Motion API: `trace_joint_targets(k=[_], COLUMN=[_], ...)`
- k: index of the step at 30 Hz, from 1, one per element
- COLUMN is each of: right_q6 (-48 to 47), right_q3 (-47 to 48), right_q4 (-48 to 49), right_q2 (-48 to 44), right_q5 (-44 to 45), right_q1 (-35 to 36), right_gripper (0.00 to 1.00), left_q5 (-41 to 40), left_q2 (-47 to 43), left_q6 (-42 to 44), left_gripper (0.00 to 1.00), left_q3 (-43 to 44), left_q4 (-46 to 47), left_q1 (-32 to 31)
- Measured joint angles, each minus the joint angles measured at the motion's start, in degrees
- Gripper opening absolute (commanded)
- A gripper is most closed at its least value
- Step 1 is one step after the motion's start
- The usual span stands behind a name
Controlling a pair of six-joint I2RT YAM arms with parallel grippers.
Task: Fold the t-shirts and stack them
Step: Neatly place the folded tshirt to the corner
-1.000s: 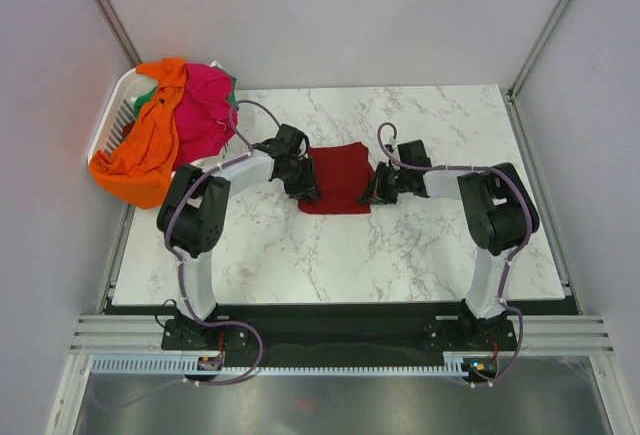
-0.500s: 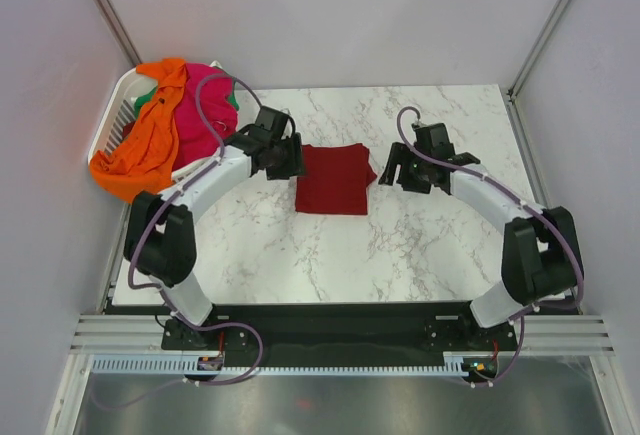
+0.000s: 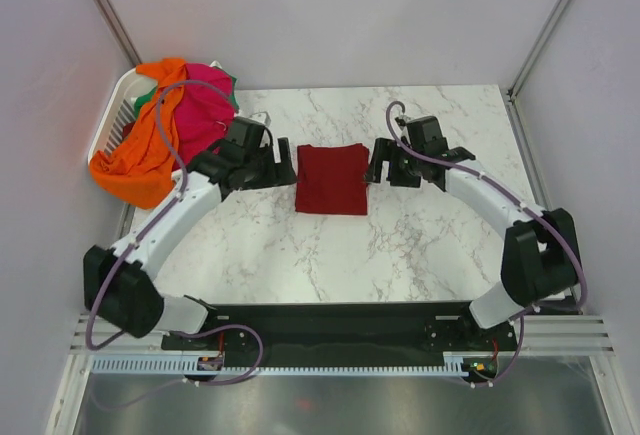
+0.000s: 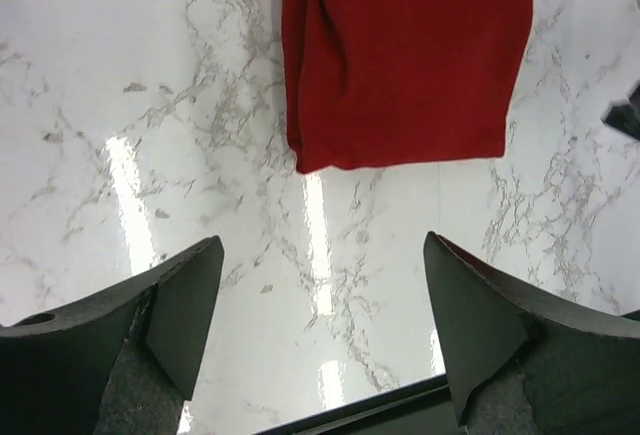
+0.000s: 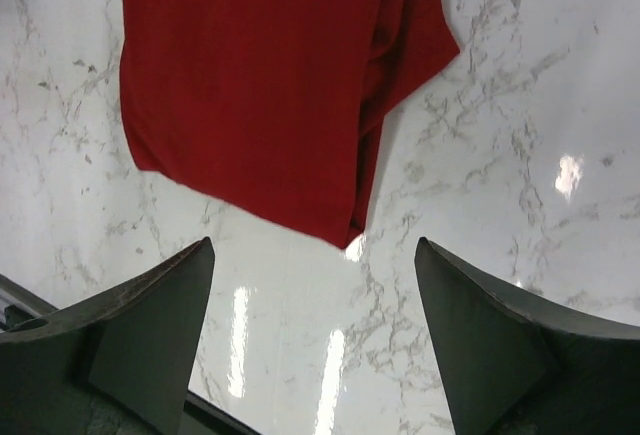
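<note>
Folded dark red t-shirt [image 3: 333, 179] on table [image 3: 410, 245] (lying flat); left end effector [image 3: 283, 167], right end effector [image 3: 376, 167]: apart.

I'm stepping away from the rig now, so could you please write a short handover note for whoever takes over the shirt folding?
Left gripper: open, empty, just off the dark red t-shirt's left edge.
Right gripper: open, empty, just off its right edge.
The dark red t-shirt lies folded into a rectangle on the table, between the grippers.
The orange t-shirt, hot pink t-shirt and green t-shirt are heaped unfolded in the white basket, far left.
Done: one shirt folded.
Left: fold the other three and stack them.
</note>
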Motion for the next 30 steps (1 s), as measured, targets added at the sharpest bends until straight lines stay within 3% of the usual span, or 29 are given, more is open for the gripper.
trace_joint_targets(k=[6, 10, 16, 19, 20, 22, 25, 30], right_q6=[0.22, 1.86, 5.20, 6.78, 7.21, 7.67, 8.92, 6.78], right_q3=[6.97, 8.92, 9.86, 9.70, 9.70, 9.75, 11.17, 18.47], right_q4=[6.38, 10.56, 19.08, 22.56, 23.61, 24.87, 25.94, 21.09], right_q2=[16.06, 25.51, 29.03, 30.51, 31.12, 32.61, 34.73, 38.38], right_q5=[-3.28, -5.92, -10.12, -11.54, -12.26, -12.85, -15.23, -15.96], right_q1=[-1.36, -1.90, -2.38, -2.40, -2.45, -2.47, -3.04, -5.11], right_gripper=[0.86, 0.81, 0.73, 0.50, 0.31, 0.12, 0.00, 0.00], left_q5=[-1.22, -1.55, -2.89, -3.43, -3.58, -3.80, -4.02, -4.31], left_q2=[-16.50, -22.64, -27.30, -27.76, -27.76, -27.78, -28.24, -30.32], left_q6=[0.13, 0.13, 0.11, 0.13, 0.13, 0.13, 0.13, 0.13], left_gripper=[0.89, 0.89, 0.89, 0.89, 0.89, 0.89, 0.89, 0.89], left_q3=[-8.70, -14.47, -18.99, -19.12, -19.12, -19.12, -19.21, -19.45], left_q4=[-2.64, -4.92, -7.89, -8.22, -8.26, -8.28, -8.31, -8.37], left_q1=[0.00, 0.02, 0.02, 0.02, 0.02, 0.02, 0.02, 0.02])
